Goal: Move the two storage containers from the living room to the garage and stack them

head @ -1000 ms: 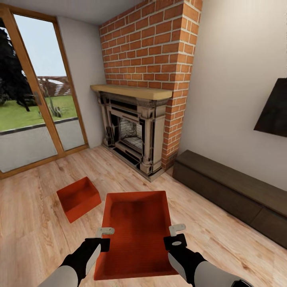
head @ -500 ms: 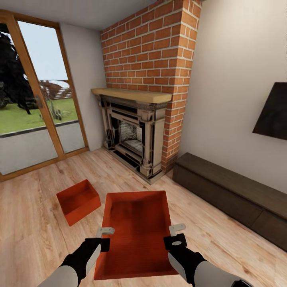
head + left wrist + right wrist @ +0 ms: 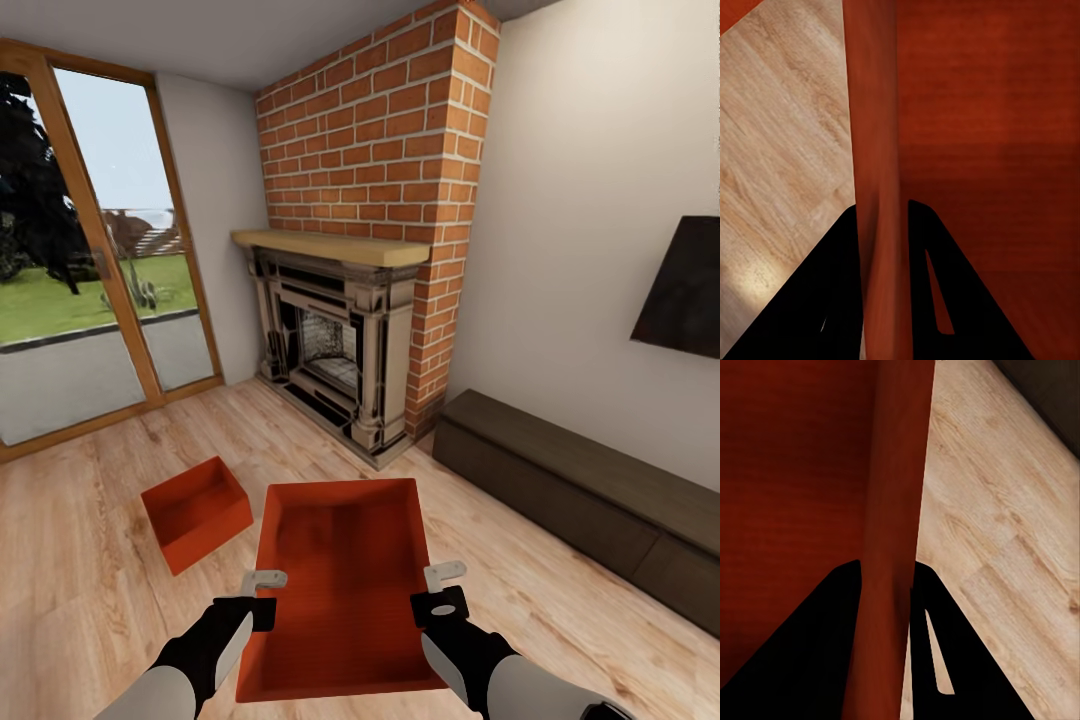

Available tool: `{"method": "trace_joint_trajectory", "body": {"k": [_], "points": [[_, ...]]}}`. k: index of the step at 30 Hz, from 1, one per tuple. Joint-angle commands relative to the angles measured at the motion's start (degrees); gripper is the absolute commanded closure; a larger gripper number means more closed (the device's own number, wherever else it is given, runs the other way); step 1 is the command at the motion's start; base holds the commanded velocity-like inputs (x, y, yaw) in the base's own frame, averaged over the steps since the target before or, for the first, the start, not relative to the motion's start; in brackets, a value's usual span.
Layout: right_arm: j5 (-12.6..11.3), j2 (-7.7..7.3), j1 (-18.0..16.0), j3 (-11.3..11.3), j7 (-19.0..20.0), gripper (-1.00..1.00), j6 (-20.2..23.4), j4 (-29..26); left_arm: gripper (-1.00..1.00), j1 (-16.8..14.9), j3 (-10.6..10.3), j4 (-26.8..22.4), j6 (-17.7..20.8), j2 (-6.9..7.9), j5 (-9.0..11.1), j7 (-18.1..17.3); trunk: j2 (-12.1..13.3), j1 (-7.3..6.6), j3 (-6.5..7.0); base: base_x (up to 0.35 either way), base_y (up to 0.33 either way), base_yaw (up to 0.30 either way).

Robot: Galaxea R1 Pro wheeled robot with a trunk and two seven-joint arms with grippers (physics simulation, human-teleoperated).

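You held one bin point(image 3: 345, 585) between both arms, lifted in front of the trunk above the wood floor point(image 3: 90, 600). Your left gripper point(image 3: 262, 592) was at the bin's left wall. In the left wrist view your left fingers point(image 3: 832, 300) straddled that thin orange-red wall point(image 3: 879, 187), one dark finger outside and one inside, pressed against it. Your right gripper point(image 3: 443, 588) was at the opposite wall. In the right wrist view your right fingers point(image 3: 825, 645) clamped that wall point(image 3: 894, 510) in the same manner, one on each face. Both sets of fingers were narrow, closed on the bin's walls.

The held bin sat open side up, lidless, its long axis pointing away from you toward the fireplace point(image 3: 335, 345). Its interior looked bare.

The second bin point(image 3: 196, 511) rested on the wood floor to the left of the held one, near it but apart, turned at an angle, open side up.

You were in the living room. The brick chimney point(image 3: 375, 130) stood ahead, with the fireplace under a wood mantel point(image 3: 330, 246). A wood-framed glass door point(image 3: 85, 290) stood to the left. A low dark cabinet point(image 3: 590, 500) ran along the right wall, below a dark panel point(image 3: 685, 290) mounted on it.
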Motion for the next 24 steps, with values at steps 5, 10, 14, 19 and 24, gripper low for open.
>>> {"method": "trace_joint_trajectory", "body": {"k": [5, 10, 14, 19, 24], "points": [[0.08, 0.26, -0.06, 0.41, -0.14, 1.0, 0.4, -1.5, 1.0, 0.0, -0.13, -0.03, 0.26, -0.15, 0.8, 0.18, -0.13, 0.04, 0.31, 0.0, 0.0, 0.0], [0.08, 0.26, -0.06, 0.39, -0.13, 1.0, 0.4, -1.5, 1.0, 0.02, -0.13, -0.03, 0.27, -0.15, 0.8, 0.18, -0.13, 0.04, 0.75, 0.0, 0.0, 0.0], [0.08, 0.28, -0.06, 0.41, -0.14, 1.0, 0.4, -1.5, 1.0, 0.0, -0.13, -0.03, 0.28, -0.15, 0.8, 0.18, -0.13, 0.04, 1.11, 0.0, 0.0, 0.0], [0.06, 0.26, -0.06, 0.42, -0.12, 1.0, 0.4, -1.5, 1.0, 0.0, -0.13, -0.03, 0.27, -0.15, 0.8, 0.18, -0.13, 0.04, 1.55, 0.0, 0.0, 0.0], [0.08, 0.26, -0.06, 0.39, -0.1, 1.0, 0.4, -1.5, 1.0, 0.0, -0.13, -0.02, 0.26, -0.15, 0.8, 0.18, -0.13, 0.04, 1.99, 0.0, 0.0, 0.0]]}}
